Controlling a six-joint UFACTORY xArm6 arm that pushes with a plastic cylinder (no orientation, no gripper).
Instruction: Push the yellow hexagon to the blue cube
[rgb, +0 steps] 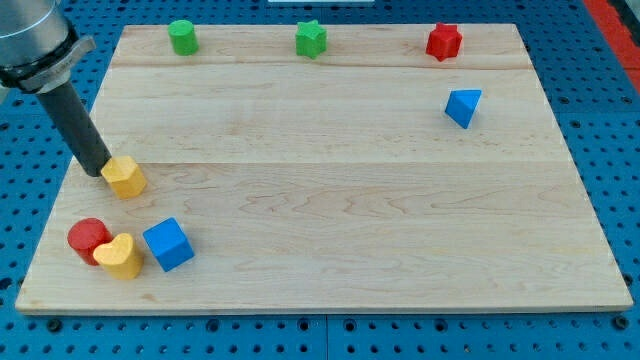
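The yellow hexagon (125, 177) lies at the view's left edge of the wooden board, about mid-height. My tip (97, 170) rests right against its left side. The blue cube (168, 244) sits below it, near the view's bottom left, a short way down and to the right of the hexagon.
A red cylinder (88, 237) and a yellow heart (120, 256) huddle left of the blue cube. A green cylinder (183, 37), a green star (311, 39) and a red star (444, 42) line the top edge. A blue triangle (463, 106) lies at the right.
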